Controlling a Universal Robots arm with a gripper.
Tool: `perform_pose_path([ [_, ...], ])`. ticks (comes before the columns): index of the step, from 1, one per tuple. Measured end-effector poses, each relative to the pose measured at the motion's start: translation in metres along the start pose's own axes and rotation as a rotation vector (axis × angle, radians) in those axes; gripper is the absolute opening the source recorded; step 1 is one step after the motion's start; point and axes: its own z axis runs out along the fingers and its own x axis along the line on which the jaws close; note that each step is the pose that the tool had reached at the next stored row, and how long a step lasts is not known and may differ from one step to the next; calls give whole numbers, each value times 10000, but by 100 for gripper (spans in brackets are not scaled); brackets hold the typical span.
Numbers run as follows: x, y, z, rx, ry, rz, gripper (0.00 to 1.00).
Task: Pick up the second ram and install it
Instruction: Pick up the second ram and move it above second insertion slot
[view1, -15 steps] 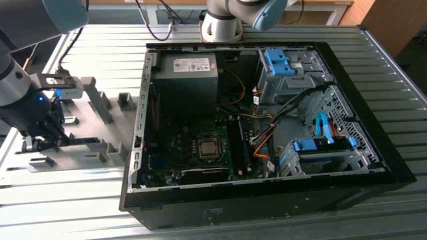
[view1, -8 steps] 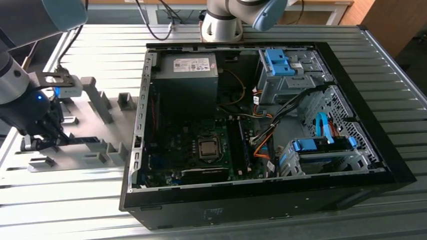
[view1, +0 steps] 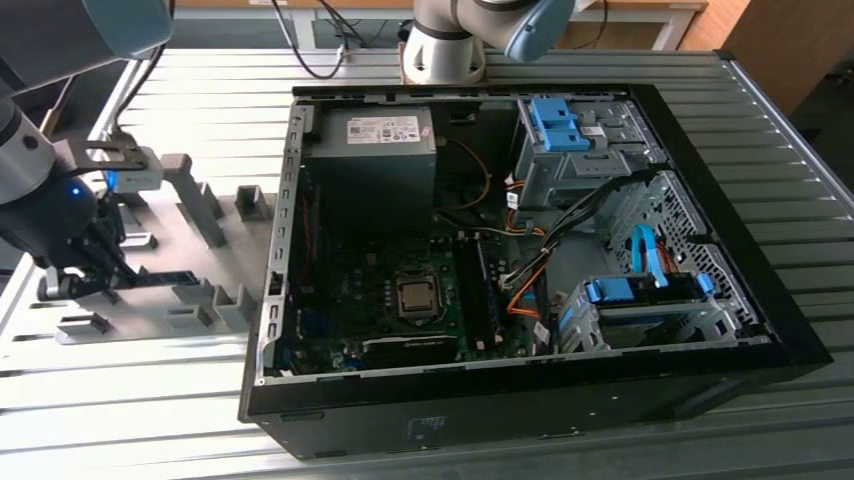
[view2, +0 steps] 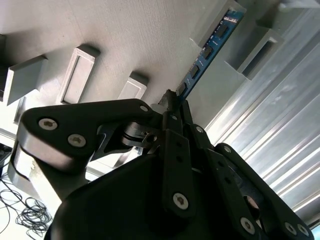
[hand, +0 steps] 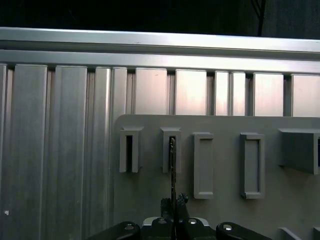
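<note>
The second ram (view2: 210, 47) is a thin blue-green stick with black chips. My gripper (view2: 174, 97) is shut on its near end. Its far end reaches a slotted grey holder block (hand: 171, 150), where the ram (hand: 172, 167) appears edge-on above the gripper (hand: 172, 202). In the exterior view the gripper (view1: 123, 274) is low over the grey holder plate (view1: 160, 225) at that view's left. There the ram (view1: 163, 278) points toward the open computer case (view1: 534, 395). Inside the case, the motherboard (view1: 400, 300) lies flat with long memory slots (view1: 478, 290) beside the processor socket.
Several grey holder blocks (view1: 200, 210) stand up from the plate around the gripper. The case holds a power supply (view1: 374, 150), loose cables (view1: 534, 270) and blue drive latches (view1: 561, 125). A second arm's base (view1: 447, 50) stands behind the case on the slatted aluminium table (view1: 134, 410).
</note>
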Motion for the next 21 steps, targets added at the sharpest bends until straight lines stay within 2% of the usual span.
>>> perform_pose_path([
  [21, -5, 1, -130, 1, 0, 0, 14],
])
